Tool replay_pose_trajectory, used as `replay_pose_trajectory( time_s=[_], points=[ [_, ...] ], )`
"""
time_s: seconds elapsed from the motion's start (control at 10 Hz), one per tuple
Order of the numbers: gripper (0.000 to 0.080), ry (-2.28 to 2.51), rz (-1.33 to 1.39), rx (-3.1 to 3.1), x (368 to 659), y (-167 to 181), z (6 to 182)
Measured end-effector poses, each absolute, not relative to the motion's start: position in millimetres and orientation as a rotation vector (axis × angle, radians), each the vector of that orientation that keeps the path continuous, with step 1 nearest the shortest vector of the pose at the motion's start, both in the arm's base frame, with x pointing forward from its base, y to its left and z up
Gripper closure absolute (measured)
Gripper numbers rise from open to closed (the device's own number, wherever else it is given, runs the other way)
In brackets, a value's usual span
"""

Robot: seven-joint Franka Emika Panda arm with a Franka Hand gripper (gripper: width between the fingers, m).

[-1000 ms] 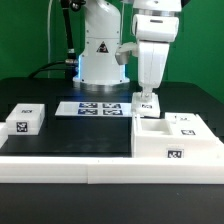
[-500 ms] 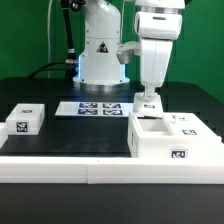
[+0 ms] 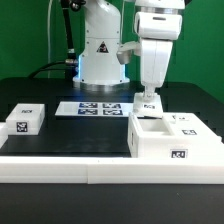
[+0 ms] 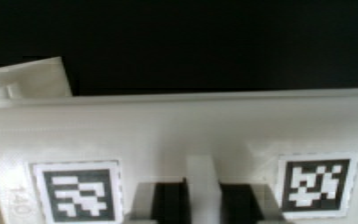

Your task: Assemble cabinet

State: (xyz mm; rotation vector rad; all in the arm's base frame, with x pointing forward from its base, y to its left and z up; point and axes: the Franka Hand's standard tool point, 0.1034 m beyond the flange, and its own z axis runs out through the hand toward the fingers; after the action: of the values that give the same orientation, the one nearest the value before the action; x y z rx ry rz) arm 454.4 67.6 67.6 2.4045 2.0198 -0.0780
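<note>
The cabinet [image 3: 175, 142], a white box with square tags and an open top, stands at the exterior view's right by the front rail. My gripper [image 3: 147, 95] points straight down at the cabinet's far left corner. It is shut on the raised handle of a flat-lying white tagged panel [image 3: 147, 101] there. In the wrist view the two dark fingers [image 4: 165, 202] pinch a thin white wall between them. That panel [image 4: 176, 130] fills the lower part of the view and carries two tags. I cannot tell whether the panel is loose or part of the cabinet.
A small white tagged block [image 3: 25, 120] lies at the exterior view's left. The marker board [image 3: 98, 107] lies flat before the robot base [image 3: 100, 55]. A long white rail [image 3: 60, 168] runs along the table's front edge. The cabinet's flat top [image 3: 187, 123] at its right carries tags.
The gripper and the cabinet shifted slightly between one second and half a second ago. Nothing has moved since.
</note>
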Motion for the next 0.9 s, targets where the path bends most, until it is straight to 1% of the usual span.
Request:
replay_pose_trajectory(
  time_s=[0.4,0.9],
  points=[
    [0.0731,2.003,-0.101,2.431,443.0,67.2,61.3],
    [0.0731,2.011,-0.096,2.422,446.1,66.7,62.3]
  ],
)
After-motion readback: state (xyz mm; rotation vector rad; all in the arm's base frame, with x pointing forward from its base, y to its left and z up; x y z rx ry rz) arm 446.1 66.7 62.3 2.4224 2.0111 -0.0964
